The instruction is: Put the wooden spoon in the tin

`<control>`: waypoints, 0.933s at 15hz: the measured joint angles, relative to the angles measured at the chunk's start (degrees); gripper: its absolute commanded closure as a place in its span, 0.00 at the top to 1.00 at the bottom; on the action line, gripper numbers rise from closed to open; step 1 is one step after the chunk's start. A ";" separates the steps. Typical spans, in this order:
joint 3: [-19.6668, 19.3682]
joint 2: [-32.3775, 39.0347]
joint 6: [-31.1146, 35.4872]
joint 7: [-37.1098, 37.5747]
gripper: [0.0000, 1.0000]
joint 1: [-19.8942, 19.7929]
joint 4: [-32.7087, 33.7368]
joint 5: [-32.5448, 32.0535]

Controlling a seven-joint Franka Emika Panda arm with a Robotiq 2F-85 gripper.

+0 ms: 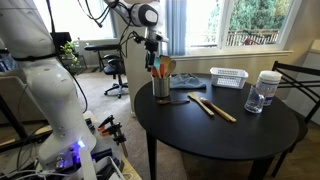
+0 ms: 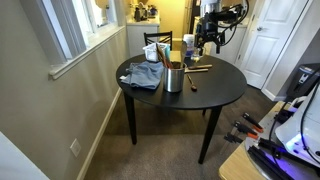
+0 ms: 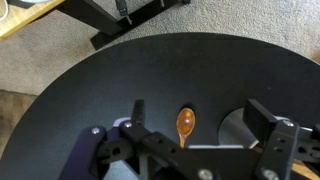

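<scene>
While nothing is gripped, the black two-finger gripper [image 3: 197, 112] is seen with its jaws spread wide in the wrist view. The bowl of a brown wooden spoon [image 3: 186, 123] is framed between them against the round black table [image 3: 150, 70]. Farther off, the small grey metal tin [image 1: 161, 87], stuffed with teal and wooden handles, is stood upright on that table.

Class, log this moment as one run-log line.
gripper: open, empty | wooden spoon: flat on table, untouched | tin: upright, utensils inside
</scene>
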 measured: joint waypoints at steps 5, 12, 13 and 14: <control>-0.10 3.83 12.29 6.50 1.00 -0.01 -3.18 2.87; -0.93 10.78 18.31 11.79 1.00 0.16 -3.07 2.90; -1.07 11.42 18.66 11.97 1.00 0.18 -2.90 2.87; -1.22 12.01 18.95 11.99 1.00 0.19 -2.74 2.82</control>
